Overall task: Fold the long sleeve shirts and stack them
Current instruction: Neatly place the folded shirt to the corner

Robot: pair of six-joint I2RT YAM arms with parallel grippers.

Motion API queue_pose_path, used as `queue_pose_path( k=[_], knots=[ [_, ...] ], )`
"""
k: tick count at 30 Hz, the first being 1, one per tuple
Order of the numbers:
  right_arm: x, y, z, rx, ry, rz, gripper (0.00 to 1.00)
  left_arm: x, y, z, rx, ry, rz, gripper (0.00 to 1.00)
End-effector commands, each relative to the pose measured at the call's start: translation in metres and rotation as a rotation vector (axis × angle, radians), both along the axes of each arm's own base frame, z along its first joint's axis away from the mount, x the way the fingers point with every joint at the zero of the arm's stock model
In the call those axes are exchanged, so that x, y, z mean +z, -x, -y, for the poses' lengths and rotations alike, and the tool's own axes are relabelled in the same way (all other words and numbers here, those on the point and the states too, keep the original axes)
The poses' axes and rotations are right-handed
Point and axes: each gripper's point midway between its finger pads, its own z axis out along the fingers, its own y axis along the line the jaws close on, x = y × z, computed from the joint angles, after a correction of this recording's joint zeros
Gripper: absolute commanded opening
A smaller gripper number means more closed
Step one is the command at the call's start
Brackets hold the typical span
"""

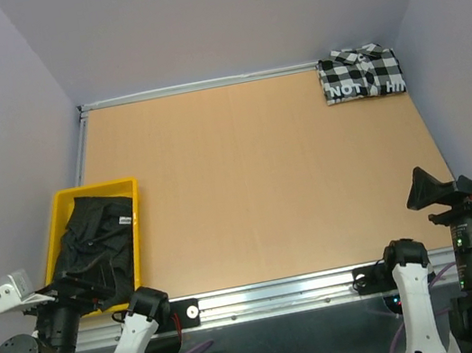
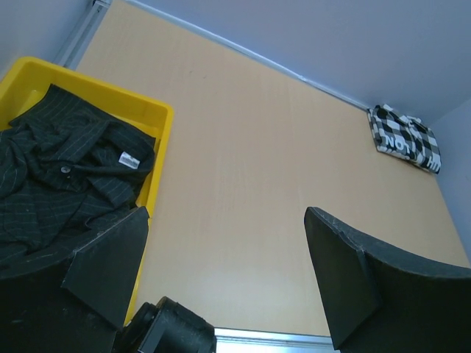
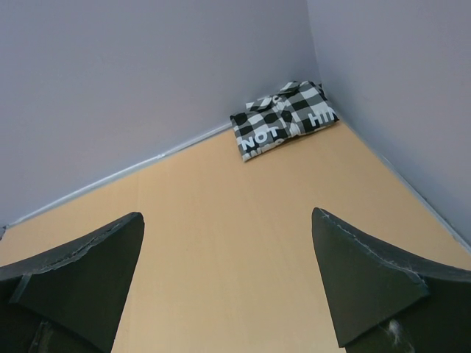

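The black-and-white check shirt (image 1: 361,74) lies folded in the far right corner of the table, its white lettering showing; both wrist views catch it too (image 2: 405,138) (image 3: 283,118). The pinstriped black shirt (image 1: 97,242) sits crumpled in a yellow bin (image 1: 97,190) at the near left, its small white tag (image 2: 130,159) facing up. My left gripper (image 2: 227,213) hovers open by the bin's near end (image 1: 77,285), holding nothing. My right gripper (image 3: 227,213) stands open and unladen at the near right (image 1: 435,189), far from both shirts.
The wooden table (image 1: 255,182) is walled in pale purple at the back and both sides. A metal rail (image 1: 275,293) runs along the near edge between the arm bases. The yellow bin stands below my left fingers.
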Motion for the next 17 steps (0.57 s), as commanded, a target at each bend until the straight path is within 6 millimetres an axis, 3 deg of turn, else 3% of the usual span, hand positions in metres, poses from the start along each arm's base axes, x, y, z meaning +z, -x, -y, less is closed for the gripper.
queue_pose_path(
  k=[1,17],
  knots=[
    [0.0036,0.0109,-0.0073,0.024,0.017,0.021,1.0,0.0049,-0.001,-0.001,0.003,0.001,0.026,0.99],
    [-0.0002,0.0099,-0.0084,0.032,0.012,0.013,1.0,-0.0008,-0.0045,0.0006,0.006,0.015,0.007,0.99]
  ],
)
